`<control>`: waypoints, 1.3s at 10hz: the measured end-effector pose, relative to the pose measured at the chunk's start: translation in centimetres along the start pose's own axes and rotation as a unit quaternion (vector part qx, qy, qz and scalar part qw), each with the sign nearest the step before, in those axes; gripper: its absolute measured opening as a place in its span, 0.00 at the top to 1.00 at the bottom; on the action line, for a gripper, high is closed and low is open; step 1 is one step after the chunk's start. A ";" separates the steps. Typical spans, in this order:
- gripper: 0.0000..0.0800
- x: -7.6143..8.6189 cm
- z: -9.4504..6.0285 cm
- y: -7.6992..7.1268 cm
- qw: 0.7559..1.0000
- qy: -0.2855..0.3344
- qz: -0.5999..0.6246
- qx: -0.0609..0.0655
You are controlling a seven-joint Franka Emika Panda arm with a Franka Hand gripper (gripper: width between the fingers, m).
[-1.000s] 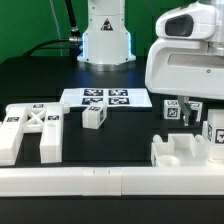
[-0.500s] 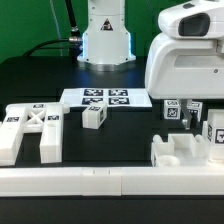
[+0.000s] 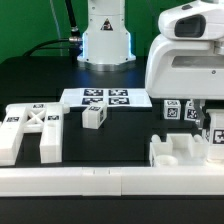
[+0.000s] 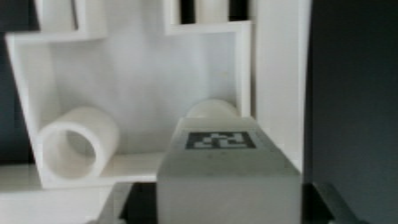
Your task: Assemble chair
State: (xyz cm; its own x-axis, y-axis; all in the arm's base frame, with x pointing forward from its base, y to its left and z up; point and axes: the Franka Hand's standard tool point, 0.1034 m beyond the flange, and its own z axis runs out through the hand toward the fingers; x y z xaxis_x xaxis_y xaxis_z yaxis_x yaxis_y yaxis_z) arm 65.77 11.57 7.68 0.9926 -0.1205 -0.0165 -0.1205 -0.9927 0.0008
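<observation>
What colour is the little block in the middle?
The little block is white with a black-and-white tag; clearest in the exterior view.

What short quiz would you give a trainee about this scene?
1. True or false: the cross-braced panel lies at the exterior view's right.
2. Fill in: the gripper is ___ on a tagged block.
3. What stands between the panel and the seat? A: a small block. B: a cup. C: a hammer.
Key: 1 false; 2 shut; 3 A.
</observation>
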 end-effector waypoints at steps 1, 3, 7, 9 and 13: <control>0.64 0.0 0.0 0.0 1.000 0.000 0.030 0.000; 0.64 0.1 0.1 0.0 0.992 -0.003 0.128 0.015; 0.64 0.0 0.1 -0.4 0.935 -0.019 0.353 0.035; 0.64 0.1 0.1 -0.2 0.898 -0.027 0.437 0.047; 0.64 0.1 0.2 -0.2 0.862 -0.033 0.503 0.049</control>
State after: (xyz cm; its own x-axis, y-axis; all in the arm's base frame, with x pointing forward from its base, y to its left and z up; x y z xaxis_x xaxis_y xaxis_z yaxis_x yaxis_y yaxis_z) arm 65.94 11.79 7.51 0.3824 -0.9170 -0.1136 -0.9239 -0.3809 -0.0363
